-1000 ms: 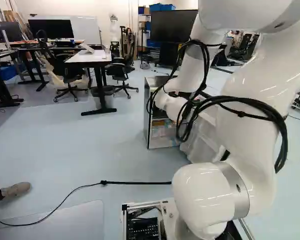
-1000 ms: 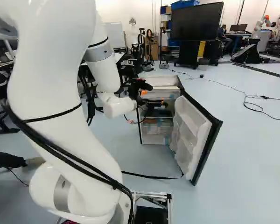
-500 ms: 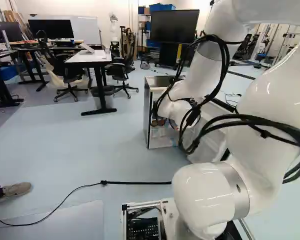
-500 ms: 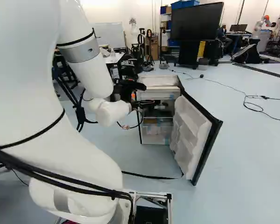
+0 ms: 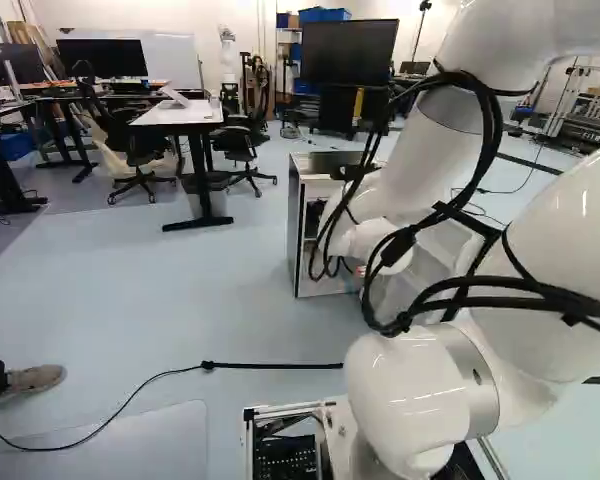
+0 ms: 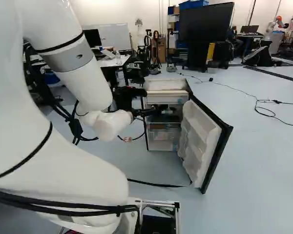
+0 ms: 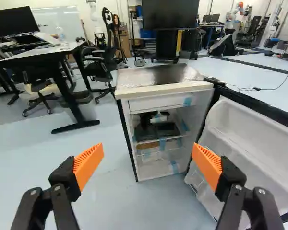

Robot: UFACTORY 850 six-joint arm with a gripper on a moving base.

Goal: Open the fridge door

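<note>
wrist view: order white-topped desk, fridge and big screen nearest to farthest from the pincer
1. Fridge, ahead of the open pincer
2. White-topped desk, off to the robot's left
3. Big screen, far beyond the fridge

A white-topped desk (image 5: pixel 175 113) stands beside a black office chair (image 5: pixel 237 143).

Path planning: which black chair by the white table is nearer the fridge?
The chair on the fridge side of the table; the other chair is across it.
</note>
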